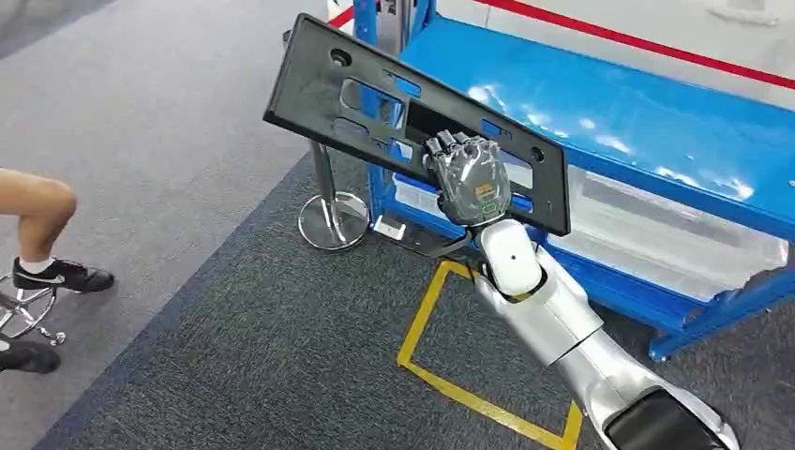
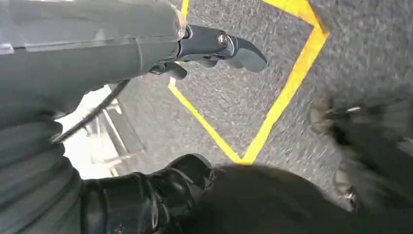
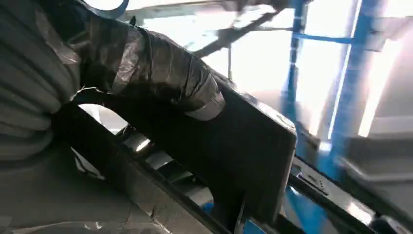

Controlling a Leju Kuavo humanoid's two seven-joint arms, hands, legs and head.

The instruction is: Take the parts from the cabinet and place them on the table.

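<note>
A long black plastic panel (image 1: 319,84) with several cutouts hangs tilted in the air in front of the blue cabinet (image 1: 609,103). My right hand (image 1: 469,176) grips it near the middle of its lower edge, fingers hooked through a cutout. In the right wrist view my right hand (image 3: 146,68) wraps its thumb over the edge of the panel (image 3: 243,161). My left hand (image 2: 160,48) hangs over the dark carpet, one finger stretched out and nothing in it.
The cabinet's lower shelf carries a clear plastic bin (image 1: 656,225). A chrome post base (image 1: 333,220) stands at the cabinet's left corner. Yellow tape (image 1: 441,375) marks a square on the carpet. A person's legs (image 1: 37,216) and a stool base are at the left.
</note>
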